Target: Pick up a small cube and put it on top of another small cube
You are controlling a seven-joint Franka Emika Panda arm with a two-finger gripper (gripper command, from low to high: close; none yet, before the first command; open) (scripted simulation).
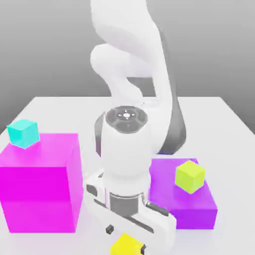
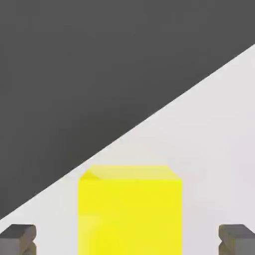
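The tool (image 1: 126, 238) stood fully open, gripping nothing, one finger (image 2: 19, 239) on each side of the small yellow cube (image 2: 129, 211) on the white desk (image 1: 219, 114), apparently lined up to grasp it. Farther off, a lime cube (image 1: 190, 176) sat on a purple block (image 1: 191, 209). No writing showed anywhere.

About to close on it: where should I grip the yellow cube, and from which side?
Grip the yellow cube on its two opposite vertical side faces, coming straight down from above. It sits flat on the table, squarely between the open gripper fingers, with room on both sides. Its flat parallel faces suit a centred pinch.
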